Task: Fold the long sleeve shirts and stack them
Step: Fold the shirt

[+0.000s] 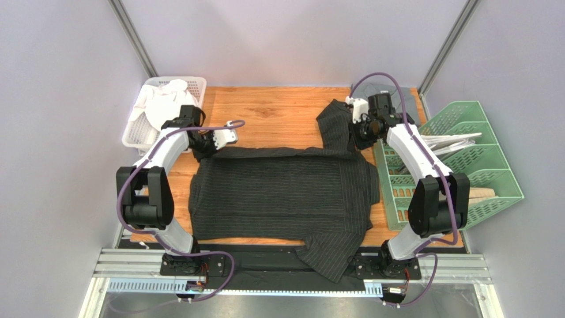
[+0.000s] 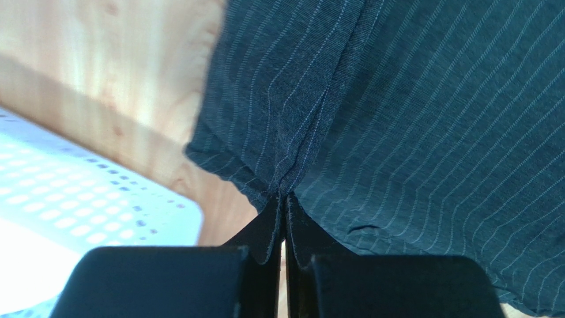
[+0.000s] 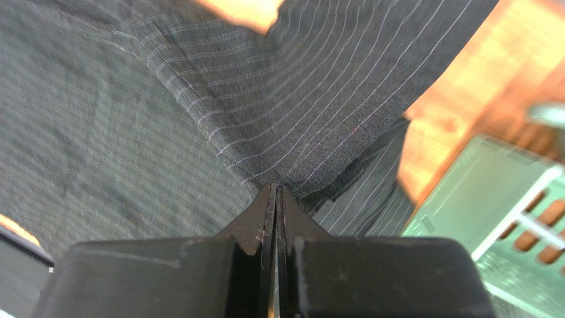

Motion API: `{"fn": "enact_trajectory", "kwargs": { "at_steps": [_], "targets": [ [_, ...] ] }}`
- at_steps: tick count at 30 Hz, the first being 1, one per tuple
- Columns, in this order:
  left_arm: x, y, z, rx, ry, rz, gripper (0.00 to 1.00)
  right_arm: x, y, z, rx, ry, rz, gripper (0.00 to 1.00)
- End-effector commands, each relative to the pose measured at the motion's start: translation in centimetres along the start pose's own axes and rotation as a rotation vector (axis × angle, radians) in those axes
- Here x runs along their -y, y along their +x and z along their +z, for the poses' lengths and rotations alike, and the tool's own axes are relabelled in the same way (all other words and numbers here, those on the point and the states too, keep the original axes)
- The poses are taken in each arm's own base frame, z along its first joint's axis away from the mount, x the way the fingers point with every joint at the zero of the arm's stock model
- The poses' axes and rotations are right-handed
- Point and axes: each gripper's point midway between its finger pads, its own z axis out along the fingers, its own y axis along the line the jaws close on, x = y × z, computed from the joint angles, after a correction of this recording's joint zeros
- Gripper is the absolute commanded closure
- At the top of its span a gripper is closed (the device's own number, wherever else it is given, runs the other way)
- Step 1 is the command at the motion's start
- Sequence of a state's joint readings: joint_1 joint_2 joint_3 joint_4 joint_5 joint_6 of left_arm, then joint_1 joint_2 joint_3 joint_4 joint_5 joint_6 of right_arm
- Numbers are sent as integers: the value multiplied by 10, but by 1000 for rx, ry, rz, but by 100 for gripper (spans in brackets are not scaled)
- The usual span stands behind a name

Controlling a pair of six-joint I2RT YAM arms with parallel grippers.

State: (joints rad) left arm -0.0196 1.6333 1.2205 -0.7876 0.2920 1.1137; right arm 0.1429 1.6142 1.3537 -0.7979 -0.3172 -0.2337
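Observation:
A black long sleeve shirt with thin pale pinstripes point(image 1: 282, 192) lies spread flat across the middle of the wooden table point(image 1: 278, 112). One sleeve point(image 1: 331, 255) trails over the near edge, and another part point(image 1: 335, 119) is bunched up at the far right. My left gripper point(image 1: 203, 150) is at the shirt's far left corner. In the left wrist view it point(image 2: 284, 196) is shut on a pinch of the striped cloth point(image 2: 411, 119). My right gripper point(image 1: 362, 138) is at the far right corner and is likewise shut point(image 3: 275, 189) on a fold of the shirt point(image 3: 132, 132).
A white perforated basket point(image 1: 135, 131) holding white items stands at the far left, close to the left arm. A green slotted rack point(image 1: 487, 169) with pale items in it stands along the right edge, right next to the right arm.

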Motion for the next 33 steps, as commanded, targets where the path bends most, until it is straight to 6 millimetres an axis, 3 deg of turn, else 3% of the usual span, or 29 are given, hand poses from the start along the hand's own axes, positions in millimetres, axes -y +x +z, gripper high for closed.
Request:
{"fn": "enact_trajectory", "kwargs": {
  "at_steps": [1,4,7,8,10,13,14,15,17,20,21,23,24,25,26,27,29,31,32,33],
  "targets": [
    [5,13,10,-19,-6,51,100,-11,31,8,-51,-48,-22,100],
    [13,29,23,-73,28,31,91,-19,60,26,-145,-88,-45,97],
    [17,32,22,-88,31,21,82,-29,74,27,-214,-148,-50,75],
    [18,30,19,-81,32,20,77,-30,75,26,-224,-158,-49,61],
    [16,17,7,-33,18,4,71,-32,72,18,-220,-171,-62,55],
    [15,-7,-14,51,25,-37,60,-25,48,4,-160,-131,-68,51],
    [13,-13,-18,70,21,-53,57,-20,30,-2,-118,-113,-72,51],
    [6,-25,-24,108,14,-67,56,-16,24,-1,-113,-100,-63,52],
    [1,-33,-26,130,12,-124,55,-6,-2,-5,-61,-54,-49,54],
    [-10,-45,-24,155,16,-178,55,10,-28,4,-20,4,-9,54],
    [-13,-50,-23,169,24,-187,55,14,-48,0,28,25,-14,53],
    [-18,-56,-23,192,23,-219,53,29,-68,13,68,74,-2,47],
    [-18,-61,-23,210,29,-230,52,35,-87,10,116,100,-9,45],
    [-19,-64,-24,224,28,-239,51,45,-93,25,113,125,-1,41],
    [-21,-68,-26,239,25,-255,41,51,-101,29,123,141,6,39],
    [-19,-72,-27,260,34,-261,40,56,-125,27,169,159,-1,38],
    [-21,-79,-33,289,28,-282,37,71,-129,54,147,181,20,36],
    [-21,-85,-36,317,32,-294,35,78,-158,57,206,196,13,35],
    [-21,-89,-40,331,31,-296,34,84,-155,80,183,189,23,35],
    [-20,-93,-42,349,40,-307,34,88,-160,87,195,191,26,35]
  ]
}}
